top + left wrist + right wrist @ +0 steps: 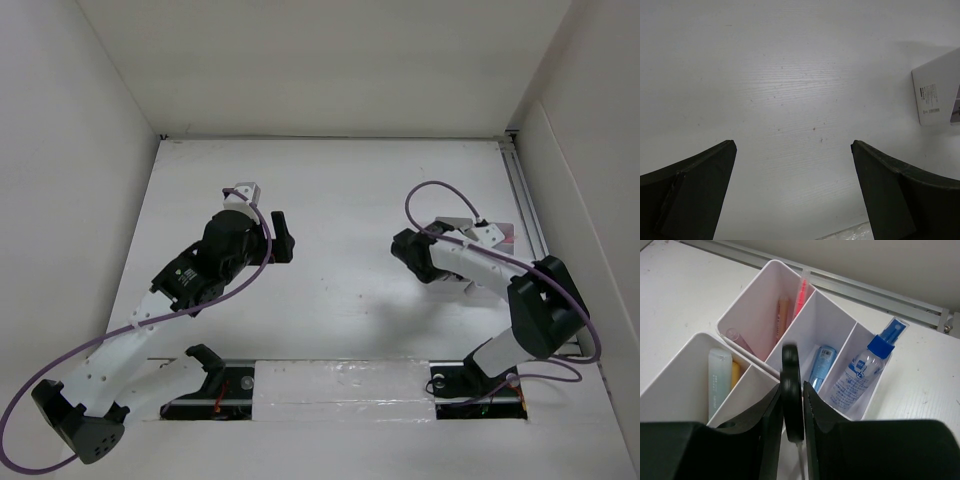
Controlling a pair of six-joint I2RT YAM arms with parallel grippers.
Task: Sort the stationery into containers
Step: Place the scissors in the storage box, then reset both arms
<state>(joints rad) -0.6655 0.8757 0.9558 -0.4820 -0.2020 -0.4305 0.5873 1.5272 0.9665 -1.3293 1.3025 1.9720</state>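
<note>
1. The right fingers [765, 415] are pressing close together on the black plastic ring handle of the scissors [791, 370]. The ring is standing upright between them, and a thin strip of metal is showing below it.
2. The scissors are hanging just above the white plastic square containers [747, 310]. They are in front of the wall dividing the thin orange and red pens [785, 315] from the blue marker [821, 367]. I cannot tell over which compartment they are hanging.
3. The clear bottle [860, 372] with the blue cap is standing in the third compartment of the same container. In the nearer container [670, 375], a pale greenish marker [717, 375] and a small yellow piece [736, 374], perhaps the eraser, are lying side by side.
4. The left fingers [695, 190] are standing wide apart over the white desk [790, 75] and are holding nothing. A white box [935, 95] is standing at the edge of that view.
5. I am judging that the step in hand is placing the scissors. It is probably a late step, because I am seeing no loose stationery on the desk from above.
6. The next move is calling for bringing the scissors over a compartment with free room, lowering them, and only then opening the fingers. The wide handle could catch on a dividing wall.
</note>
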